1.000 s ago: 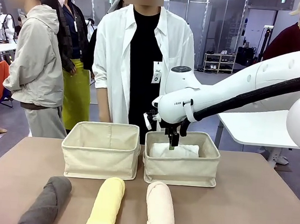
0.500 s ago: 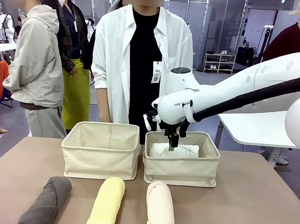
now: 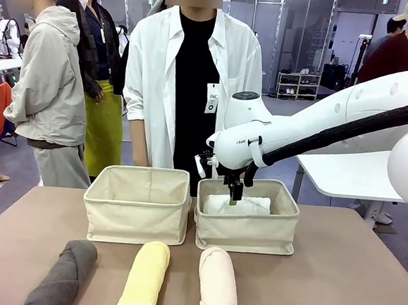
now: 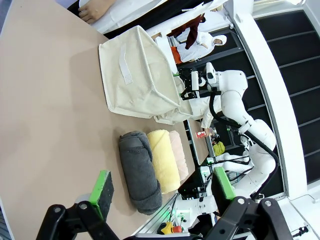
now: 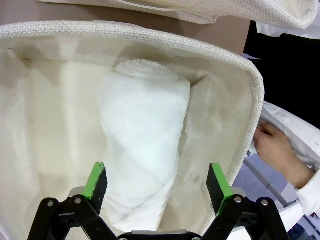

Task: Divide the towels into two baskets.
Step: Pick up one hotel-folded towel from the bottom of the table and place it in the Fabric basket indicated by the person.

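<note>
- Brown table (image 3: pixel 350 277), bottom of frame: grey towel (image 3: pixel 63 276), yellow towel (image 3: pixel 144 278) and pink towel (image 3: pixel 218 284), all cut off there.
- Centre: right gripper (image 3: pixel 234 190), fingers wide, over white towel (image 5: pixel 142 130), mostly hidden inside basket (image 3: pixel 247 230).
- Wrist view: left gripper (image 4: pixel 162 186) wide, empty.

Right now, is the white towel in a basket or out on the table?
In: the white towel lies rolled inside the right basket, canvas walls showing all around it.
</note>
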You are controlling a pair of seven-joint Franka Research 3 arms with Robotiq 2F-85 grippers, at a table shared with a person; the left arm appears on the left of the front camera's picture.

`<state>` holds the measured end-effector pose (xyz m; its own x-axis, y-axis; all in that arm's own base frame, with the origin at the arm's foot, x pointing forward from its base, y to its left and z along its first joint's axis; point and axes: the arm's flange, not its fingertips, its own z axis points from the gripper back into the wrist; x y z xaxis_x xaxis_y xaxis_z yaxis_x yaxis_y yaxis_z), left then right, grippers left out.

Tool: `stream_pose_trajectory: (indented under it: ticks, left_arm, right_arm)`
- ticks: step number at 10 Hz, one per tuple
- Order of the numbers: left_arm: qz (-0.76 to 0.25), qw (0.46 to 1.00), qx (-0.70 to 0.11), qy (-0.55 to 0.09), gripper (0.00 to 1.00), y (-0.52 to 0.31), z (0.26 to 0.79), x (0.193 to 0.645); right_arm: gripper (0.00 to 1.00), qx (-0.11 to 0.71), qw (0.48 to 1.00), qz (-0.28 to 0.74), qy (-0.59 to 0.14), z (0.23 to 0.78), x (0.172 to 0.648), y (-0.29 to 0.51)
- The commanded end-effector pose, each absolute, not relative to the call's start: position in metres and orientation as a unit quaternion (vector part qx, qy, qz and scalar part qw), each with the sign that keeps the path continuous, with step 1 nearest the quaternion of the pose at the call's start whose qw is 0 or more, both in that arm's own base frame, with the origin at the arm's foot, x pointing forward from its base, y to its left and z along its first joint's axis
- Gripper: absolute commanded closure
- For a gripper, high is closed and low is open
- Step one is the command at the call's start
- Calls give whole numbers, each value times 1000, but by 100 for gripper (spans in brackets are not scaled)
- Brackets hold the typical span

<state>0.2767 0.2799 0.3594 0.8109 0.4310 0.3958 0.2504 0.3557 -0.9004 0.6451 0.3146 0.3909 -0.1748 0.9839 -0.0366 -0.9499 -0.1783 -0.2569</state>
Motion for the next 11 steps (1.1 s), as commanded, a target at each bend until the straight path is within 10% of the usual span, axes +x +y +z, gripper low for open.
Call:
stream_pose_trajectory:
  ticks: [1, 6, 11]
  left_arm:
    - [60, 766, -564, -305, 0, 282, 360, 275]
    - [60, 766, -564, -305, 0, 282, 360, 275]
    - [60, 766, -564, -305, 0, 282, 360, 275]
  right_arm:
    - [0, -94, 634, 758, -117, 417, 630, 323]
    - [0, 62, 741, 656, -129, 483, 574, 224]
    - [0, 377, 807, 392, -229, 420, 517, 39]
